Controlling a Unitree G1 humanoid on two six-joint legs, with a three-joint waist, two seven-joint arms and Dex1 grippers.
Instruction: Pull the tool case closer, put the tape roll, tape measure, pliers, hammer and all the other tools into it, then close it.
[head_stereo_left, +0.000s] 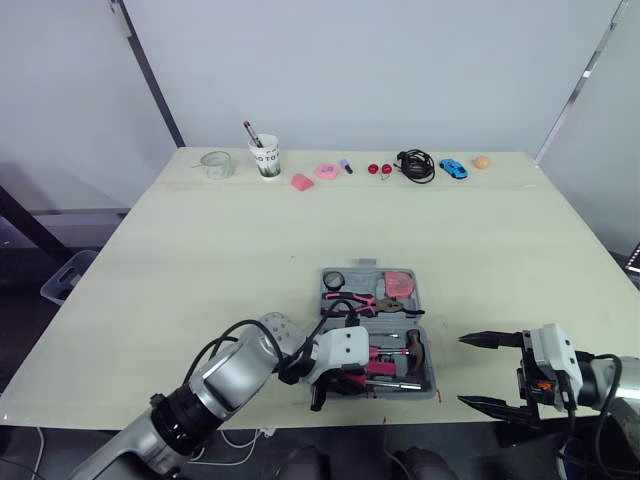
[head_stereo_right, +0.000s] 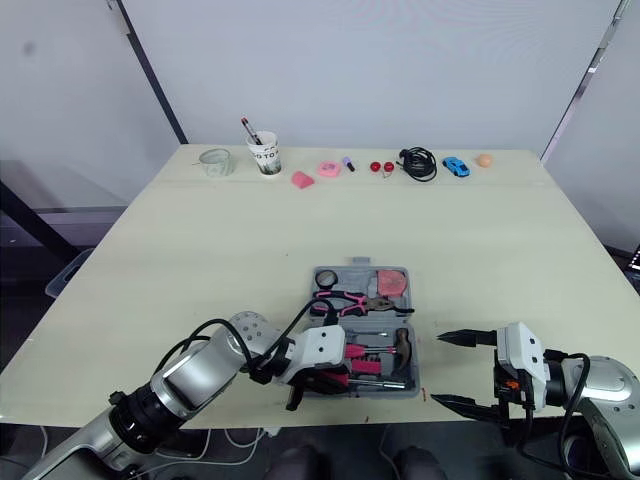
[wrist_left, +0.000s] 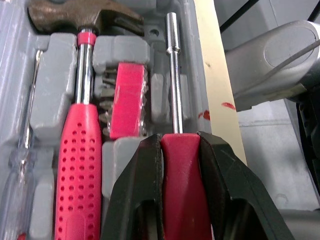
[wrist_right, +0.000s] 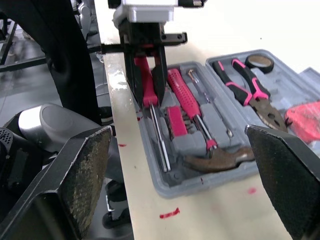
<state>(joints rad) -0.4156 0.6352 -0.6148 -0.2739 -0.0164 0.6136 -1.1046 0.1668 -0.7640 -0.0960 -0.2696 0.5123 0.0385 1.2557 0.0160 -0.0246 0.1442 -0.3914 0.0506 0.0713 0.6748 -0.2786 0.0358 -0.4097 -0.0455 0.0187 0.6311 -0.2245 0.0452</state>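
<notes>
While the left claw (wrist_left: 179, 139) clamps the red-handled driver (wrist_left: 172, 75) over its slot in the tool case (wrist_right: 200, 184) (hammer (wrist_left: 85, 17) seated alongside), right claw (head_stereo_left: 462, 370) gapes empty beside it near the desk (head_stereo_left: 230, 260) edge. Risk: released askew, driver sits proud and lid won't shut.

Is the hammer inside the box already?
Yes, inside. The hammer lies flat in its slot of the open tool case.

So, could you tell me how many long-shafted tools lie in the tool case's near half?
3: the red-handled driver nearest the robot, in the jaws of the left gripper; the hammer next; the clear-handled screwdriver beyond it. Others may be hidden.
</notes>
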